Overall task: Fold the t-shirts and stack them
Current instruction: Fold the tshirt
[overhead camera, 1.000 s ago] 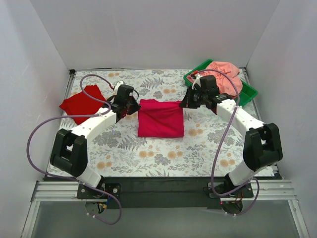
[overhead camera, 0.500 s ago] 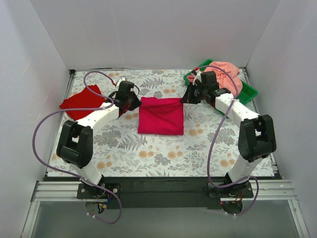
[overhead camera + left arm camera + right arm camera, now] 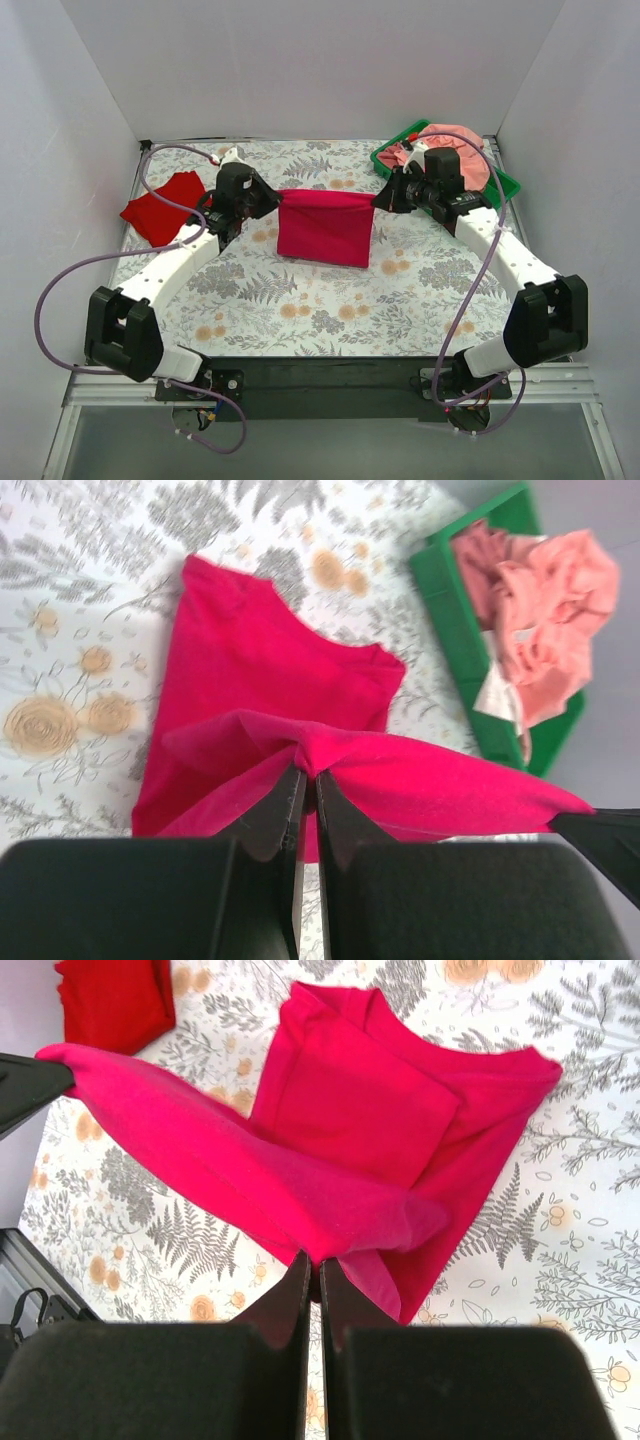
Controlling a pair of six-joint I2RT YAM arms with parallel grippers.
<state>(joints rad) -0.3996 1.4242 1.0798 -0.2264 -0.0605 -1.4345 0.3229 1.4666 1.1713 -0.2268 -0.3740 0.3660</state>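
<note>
The crimson-magenta t-shirt (image 3: 325, 228) sits at the middle of the tabletop (image 3: 330, 300), its near edge lifted and stretched taut between the two arms while the rest lies flat below. The left pincer (image 3: 272, 198) is clamped on the raised edge's left corner and the right pincer (image 3: 377, 201) on its right corner, cloth bunched between closed fingers. The smaller scarlet t-shirt (image 3: 163, 206) lies folded near the left edge, apart from the left pincer

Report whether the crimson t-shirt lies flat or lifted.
Partly lifted: left gripper and right gripper each pinch a corner of the crimson t-shirt, holding that edge taut off the floral cloth; the rest lies flat.
</note>
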